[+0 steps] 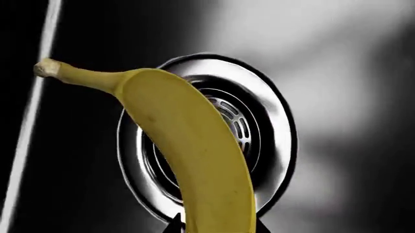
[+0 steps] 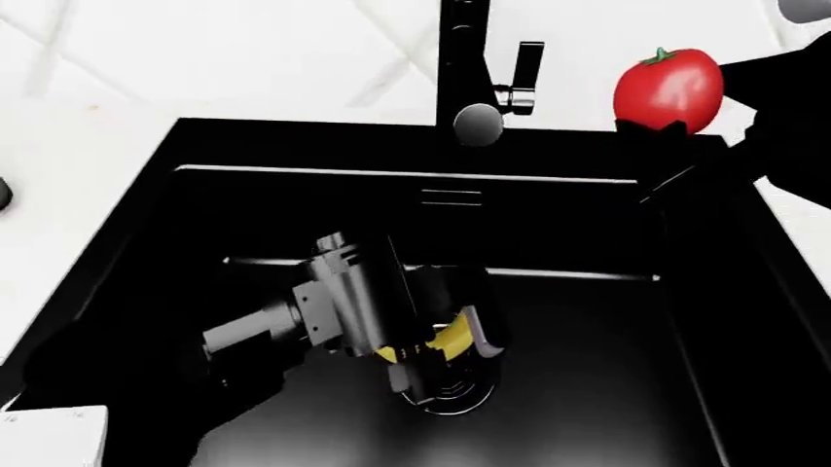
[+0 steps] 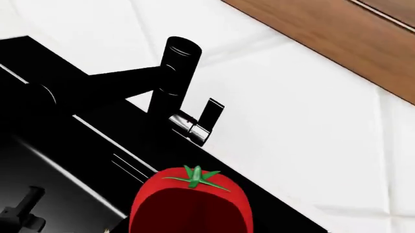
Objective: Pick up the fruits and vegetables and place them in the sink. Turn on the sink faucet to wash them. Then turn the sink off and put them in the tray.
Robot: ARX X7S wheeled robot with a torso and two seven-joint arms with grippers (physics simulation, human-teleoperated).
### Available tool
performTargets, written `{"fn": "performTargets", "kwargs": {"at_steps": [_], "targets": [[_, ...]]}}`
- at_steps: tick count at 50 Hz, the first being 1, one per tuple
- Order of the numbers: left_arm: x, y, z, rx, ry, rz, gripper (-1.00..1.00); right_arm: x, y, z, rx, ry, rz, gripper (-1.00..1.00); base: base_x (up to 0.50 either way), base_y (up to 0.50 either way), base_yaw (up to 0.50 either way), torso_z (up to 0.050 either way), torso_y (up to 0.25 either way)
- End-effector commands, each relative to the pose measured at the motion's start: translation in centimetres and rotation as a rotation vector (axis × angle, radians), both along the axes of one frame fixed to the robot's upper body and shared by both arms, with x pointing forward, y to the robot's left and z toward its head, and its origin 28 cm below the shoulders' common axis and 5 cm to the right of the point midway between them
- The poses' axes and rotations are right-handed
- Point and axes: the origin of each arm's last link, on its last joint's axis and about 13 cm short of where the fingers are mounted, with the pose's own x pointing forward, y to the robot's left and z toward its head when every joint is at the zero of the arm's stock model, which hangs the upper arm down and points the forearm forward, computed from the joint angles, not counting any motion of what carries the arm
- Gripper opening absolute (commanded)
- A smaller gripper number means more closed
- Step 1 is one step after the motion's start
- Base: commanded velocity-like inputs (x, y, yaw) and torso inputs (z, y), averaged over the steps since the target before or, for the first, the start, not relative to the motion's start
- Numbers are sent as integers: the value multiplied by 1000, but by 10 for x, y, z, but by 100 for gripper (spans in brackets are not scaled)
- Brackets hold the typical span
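My left gripper (image 2: pixel 442 342) is down inside the black sink (image 2: pixel 610 350), shut on the yellow banana (image 2: pixel 456 338). In the left wrist view the banana (image 1: pixel 194 141) hangs just over the round ridged drain (image 1: pixel 275 131), stem pointing away, with the gripper (image 1: pixel 217 228) clamped on its lower end. My right gripper (image 2: pixel 678 125) holds the red tomato (image 2: pixel 667 86) in the air over the sink's back right rim, beside the faucet (image 2: pixel 462 58). From the right wrist the tomato (image 3: pixel 191 204) fills the jaws, green stem toward the faucet (image 3: pixel 175 73). The tray is out of view.
The faucet's short lever handle (image 2: pixel 528 66) points up, left of the tomato. White counter (image 2: pixel 91 165) surrounds the basin. A wooden strip (image 3: pixel 337 39) runs behind the counter. A white object corner (image 2: pixel 46 438) shows at the near left.
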Motion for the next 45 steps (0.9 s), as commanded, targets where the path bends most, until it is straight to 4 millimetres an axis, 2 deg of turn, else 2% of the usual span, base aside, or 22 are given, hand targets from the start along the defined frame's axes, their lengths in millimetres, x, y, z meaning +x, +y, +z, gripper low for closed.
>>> {"fn": "performTargets", "kwargs": {"at_steps": [1,12,20,26,37,45], "targets": [[-8,10,21,-46,-53,37,-100,-1,0,6,-21,-19,-3,-100,0,0,0,-4,250],[-13,41,49,-147,-162,177,-100,1,2,9,-27,-27,18,-100,0,0,0,-4,250],[-21,62,75,-278,-265,250,-100,1,3,-1,-26,-43,36,-100,0,0,0,-4,240],[-23,73,87,-278,-307,314,-100,-2,2,-2,-21,-51,35,-100,0,0,0,-3,227],[-24,92,107,-234,-362,477,-100,-4,1,-1,-20,-60,31,-100,0,0,0,0,5],[-30,104,126,-317,-435,561,-100,-7,0,-2,-20,-62,30,-100,0,0,0,0,0]]}}
